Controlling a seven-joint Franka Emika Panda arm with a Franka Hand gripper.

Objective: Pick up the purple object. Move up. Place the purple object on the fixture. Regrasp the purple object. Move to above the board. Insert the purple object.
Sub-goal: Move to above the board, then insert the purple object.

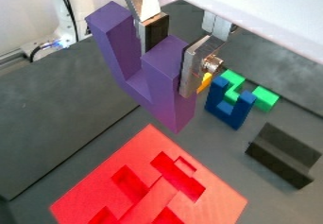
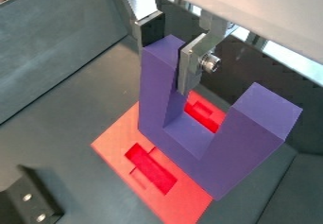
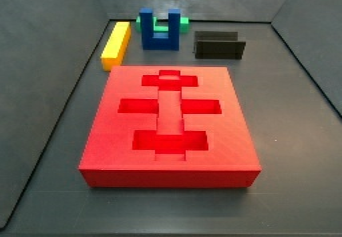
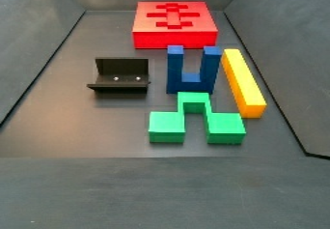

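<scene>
In both wrist views my gripper [image 1: 173,50] [image 2: 171,48] is shut on one upright prong of the purple object [image 1: 142,72] [image 2: 190,124], a U-shaped block hanging with its base downward. It hangs in the air over the red board [image 1: 139,185] [image 2: 124,138], whose recessed cut-outs show below it. The board [image 3: 167,121] [image 4: 177,20] lies flat on the floor in both side views. The dark fixture [image 1: 280,152] [image 2: 28,199] [image 3: 219,46] [image 4: 119,76] stands off to one side of the board, with nothing on it. Neither side view shows the gripper or the purple object.
A blue U-shaped block [image 1: 228,105] [image 3: 160,29] [image 4: 191,69] stands past the board's end, with a green piece [image 1: 259,95] [image 4: 194,122] next to it. A yellow bar [image 3: 116,43] [image 4: 242,80] lies beside them. Dark walls bound the floor.
</scene>
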